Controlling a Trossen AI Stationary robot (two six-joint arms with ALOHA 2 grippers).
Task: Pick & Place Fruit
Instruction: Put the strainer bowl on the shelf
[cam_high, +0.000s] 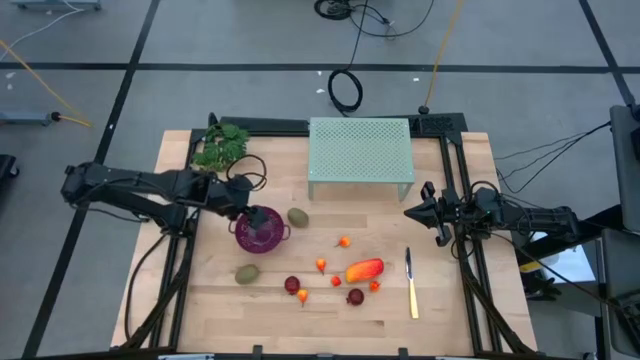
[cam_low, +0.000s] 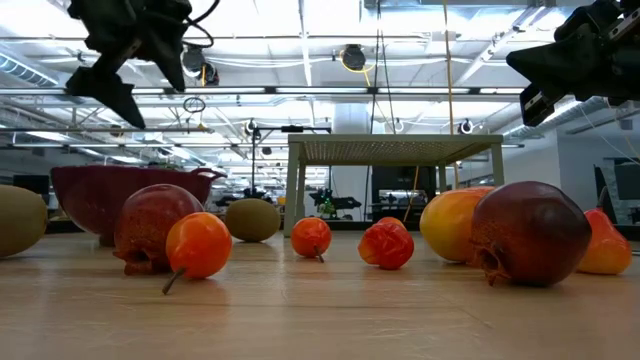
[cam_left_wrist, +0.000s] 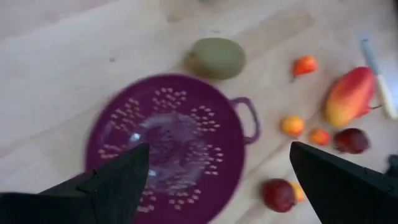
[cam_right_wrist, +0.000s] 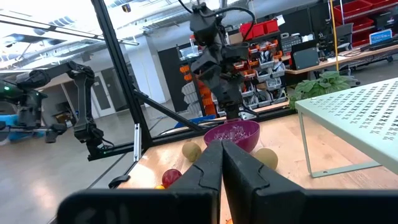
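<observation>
High view: left fingers (cam_high: 243, 213) wide, empty, over purple colander (cam_high: 262, 232); right fingers (cam_high: 414, 212) closed, empty.

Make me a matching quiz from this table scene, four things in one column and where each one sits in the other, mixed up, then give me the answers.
1. purple colander
2. yellow-handled knife
3. leafy green bunch
4. pale green perforated stand

A. table's far left corner
B. under the open left gripper
C. far middle of the table
D. near right, beside the elongated orange-red fruit

Pairs: 1-B, 2-D, 3-A, 4-C
</observation>
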